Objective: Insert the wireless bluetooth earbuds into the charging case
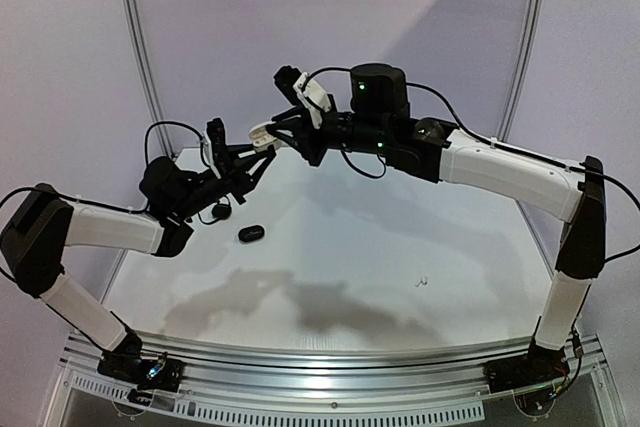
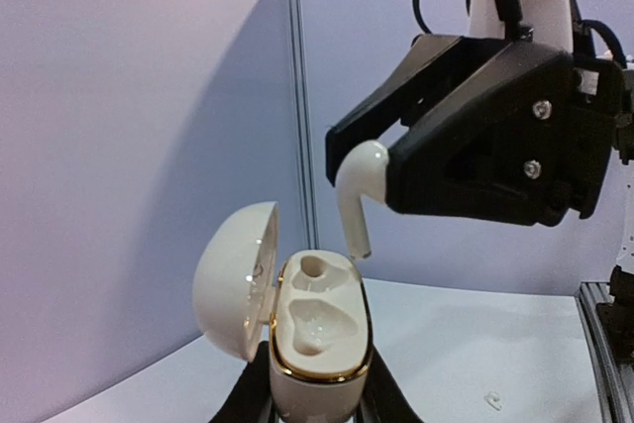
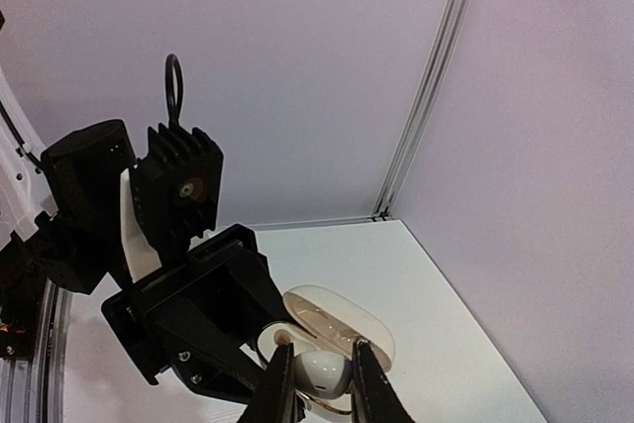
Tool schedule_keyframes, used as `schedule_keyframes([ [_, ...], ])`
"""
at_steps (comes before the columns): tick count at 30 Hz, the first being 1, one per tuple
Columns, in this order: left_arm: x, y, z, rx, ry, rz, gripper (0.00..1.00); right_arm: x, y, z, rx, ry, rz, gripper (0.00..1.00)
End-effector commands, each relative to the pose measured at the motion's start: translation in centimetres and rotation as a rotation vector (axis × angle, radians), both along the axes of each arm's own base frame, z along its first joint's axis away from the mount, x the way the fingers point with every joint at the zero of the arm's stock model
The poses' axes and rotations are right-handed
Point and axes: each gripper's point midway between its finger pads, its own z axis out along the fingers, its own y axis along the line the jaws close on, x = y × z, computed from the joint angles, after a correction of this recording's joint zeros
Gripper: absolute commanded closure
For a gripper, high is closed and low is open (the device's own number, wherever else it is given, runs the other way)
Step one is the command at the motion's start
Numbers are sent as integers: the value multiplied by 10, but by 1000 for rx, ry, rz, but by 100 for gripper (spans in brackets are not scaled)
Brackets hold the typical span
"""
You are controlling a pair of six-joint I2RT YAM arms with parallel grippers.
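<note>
**Earbud held over open case, both arms raised**

Table (image 1: 400,247): white, glossy, pale walls behind it. Both arms reach inward and meet above its far left part.

Right arm (image 1: 510,172): stretched across from the right, wrist high. Left arm (image 1: 100,227): bent up from the left, wrist lower and angled up toward the other.

Left gripper (image 2: 315,405): clamped on the lower body of the charging case (image 2: 317,344), one black finger on each side. The case stands upright and is lifted clear of the table. It is white with a gold rim. Its lid (image 2: 233,279) is swung open to the left. Two moulded hollows show in the top, a small round one at the back and a larger one in front; both look unfilled.

Right gripper (image 3: 323,378): pinched on the head of a white earbud (image 2: 357,185), jaws close together around it. The stem points down. In the left wrist view the stem tip sits just above the case's back right rim, near the round hollow. Whether it touches the rim I cannot tell.

On the table: a black pebble-shaped object (image 1: 251,233) lies below the grippers, near the left wrist. A tiny white speck (image 1: 422,281) lies well apart to the right; too small to identify.
</note>
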Motion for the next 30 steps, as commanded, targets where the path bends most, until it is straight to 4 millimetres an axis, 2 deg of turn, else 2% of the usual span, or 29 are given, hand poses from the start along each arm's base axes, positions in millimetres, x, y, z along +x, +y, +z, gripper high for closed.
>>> schedule_keyframes([
  [1,3,1,8,-14,-23,-11,100,10,2,-6,-26,-13,-28,100],
  [15,3,0,8,-11,-19,-19,100,22,1,-8,-56,-48,-81,100],
  [27,3,1,9,-14,-23,-14,100,20,0,-23,-138,-84,-77,100],
  [30,3,1,11,-18,-26,-15,100,21,2,-32,-170,-95,-80,100],
])
